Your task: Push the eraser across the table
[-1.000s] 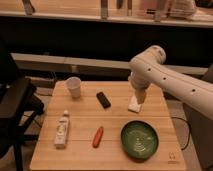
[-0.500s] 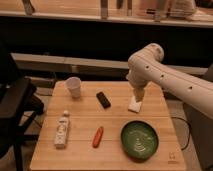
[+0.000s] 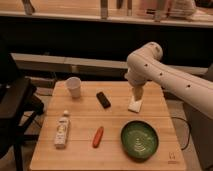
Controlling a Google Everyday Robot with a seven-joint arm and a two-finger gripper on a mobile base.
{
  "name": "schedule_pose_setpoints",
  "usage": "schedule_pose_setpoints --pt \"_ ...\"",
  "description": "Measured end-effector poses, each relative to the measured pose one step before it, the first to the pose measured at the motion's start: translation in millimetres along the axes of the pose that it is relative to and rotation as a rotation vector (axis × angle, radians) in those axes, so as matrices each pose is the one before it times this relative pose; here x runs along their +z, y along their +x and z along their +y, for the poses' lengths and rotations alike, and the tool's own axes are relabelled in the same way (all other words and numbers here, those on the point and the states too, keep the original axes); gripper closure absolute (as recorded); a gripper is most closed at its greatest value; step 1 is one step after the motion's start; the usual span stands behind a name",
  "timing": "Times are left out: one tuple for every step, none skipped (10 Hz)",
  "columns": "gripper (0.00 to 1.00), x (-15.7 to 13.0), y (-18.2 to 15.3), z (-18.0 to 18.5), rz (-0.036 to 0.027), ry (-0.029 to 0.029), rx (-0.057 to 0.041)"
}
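Pushing looks not yet begun: eraser (image 3: 103, 99) sits toward the counter's (image 3: 80, 150) 12 o'clock side, nothing touching it. Your gripper (image 3: 136, 97) hangs at its 3 o'clock, above the white piece (image 3: 135, 105); apart or together, can't tell. Whole push remains.

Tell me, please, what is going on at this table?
The robot's arm reaches over the table, with its gripper hanging high over a white flat piece. The eraser lies nearer the table's middle, apart from the gripper and not yet pushed. A cup, a bottle, an orange stick and a green bowl stand around.
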Motion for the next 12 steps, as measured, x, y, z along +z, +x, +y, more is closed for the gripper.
schedule_pose_setpoints --pt "0.20 0.54 -1.91 -2.12 -0.00318 0.00048 -0.00433" --pt "0.20 0.39 -2.51 -2.41 -0.00373 0.00106 -0.00515" --pt "0.20 0.19 -1.12 -1.75 -0.00266 0.00113 -0.00309" --pt "0.20 0.29 -0.66 -0.75 -0.00341 -0.00110 -0.00200" --pt "0.20 0.11 -0.27 -0.28 -0.00388 -0.00027 -0.00165" --pt "0.20 -0.02 0.38 0.07 -0.00210 -0.00036 -0.00096" --pt "0.20 0.51 0.37 0.35 -0.00170 -0.00060 -0.00086" --pt "0.20 0.18 -0.53 -0.56 -0.00172 0.00054 -0.00181" --pt "0.20 0.34 -1.03 -1.38 -0.00213 0.00093 -0.00262" --pt "0.20 0.62 -2.04 -2.08 -0.00345 0.00101 -0.00404" --pt "0.20 0.20 -1.06 -0.86 -0.00374 0.00037 -0.00218" --pt "0.20 0.44 0.41 0.80 -0.00272 -0.00099 -0.00037"
